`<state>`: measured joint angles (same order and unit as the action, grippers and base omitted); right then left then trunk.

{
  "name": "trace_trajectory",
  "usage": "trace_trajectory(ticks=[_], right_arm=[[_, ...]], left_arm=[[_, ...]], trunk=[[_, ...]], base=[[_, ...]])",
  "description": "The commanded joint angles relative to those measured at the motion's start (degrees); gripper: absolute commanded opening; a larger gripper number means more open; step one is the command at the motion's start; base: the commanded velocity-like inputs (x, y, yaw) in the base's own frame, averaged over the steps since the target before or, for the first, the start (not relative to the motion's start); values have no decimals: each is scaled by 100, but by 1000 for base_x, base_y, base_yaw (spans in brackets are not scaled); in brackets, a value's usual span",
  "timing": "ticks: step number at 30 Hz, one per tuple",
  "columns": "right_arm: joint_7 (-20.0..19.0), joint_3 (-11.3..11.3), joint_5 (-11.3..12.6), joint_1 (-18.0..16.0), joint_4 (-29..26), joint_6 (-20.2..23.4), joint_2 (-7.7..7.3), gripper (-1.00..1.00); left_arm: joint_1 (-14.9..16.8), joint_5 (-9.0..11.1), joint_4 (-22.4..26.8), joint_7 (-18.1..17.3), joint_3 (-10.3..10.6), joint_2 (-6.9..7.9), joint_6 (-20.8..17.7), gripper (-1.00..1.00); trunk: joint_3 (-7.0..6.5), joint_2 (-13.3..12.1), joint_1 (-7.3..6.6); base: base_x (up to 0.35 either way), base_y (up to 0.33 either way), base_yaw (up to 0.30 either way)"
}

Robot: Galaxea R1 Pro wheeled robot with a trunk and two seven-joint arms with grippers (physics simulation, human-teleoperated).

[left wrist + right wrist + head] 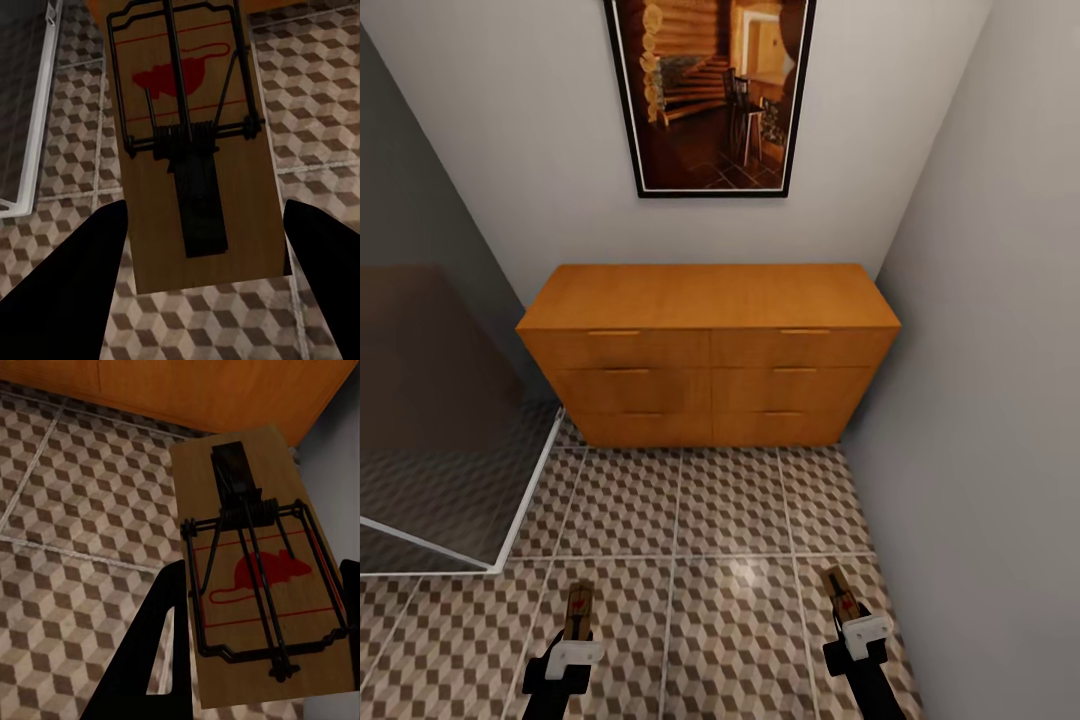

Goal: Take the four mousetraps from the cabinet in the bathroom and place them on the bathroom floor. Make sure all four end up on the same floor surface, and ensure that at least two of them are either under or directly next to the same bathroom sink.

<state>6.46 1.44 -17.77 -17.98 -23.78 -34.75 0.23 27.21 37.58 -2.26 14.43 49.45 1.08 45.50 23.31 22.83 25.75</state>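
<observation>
Both claws are closed on cargo: the left gripper (578,628) pinches one mousetrap (191,142) by its edges, the right gripper (847,612) another mousetrap (259,570), both held above the bathroom floor (730,520), well short of the cabinet (710,350) with its drawers all shut. No sink is visible here, so I judge the carry should continue toward it. Each board is best lowered flat onto the tiles before the fingers part.

A framed picture (710,95) hangs on the grey wall (530,150).
</observation>
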Motion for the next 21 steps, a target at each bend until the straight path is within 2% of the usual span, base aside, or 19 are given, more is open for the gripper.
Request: trace_trajectory(ticks=[1, 21], right_arm=[[22, 16, -55, -4, 5, -14, 3, -100], [22, 14, -60, -4, 5, -14, 3, -100]], left_arm=[[4, -14, -11, 51, 48, -3, 11, -100], [4, -14, -11, 51, 55, -3, 11, -100]], trunk=[[0, 9, 3], [-155, 9, 3]], base=[[0, 0, 0], [0, 0, 0]])
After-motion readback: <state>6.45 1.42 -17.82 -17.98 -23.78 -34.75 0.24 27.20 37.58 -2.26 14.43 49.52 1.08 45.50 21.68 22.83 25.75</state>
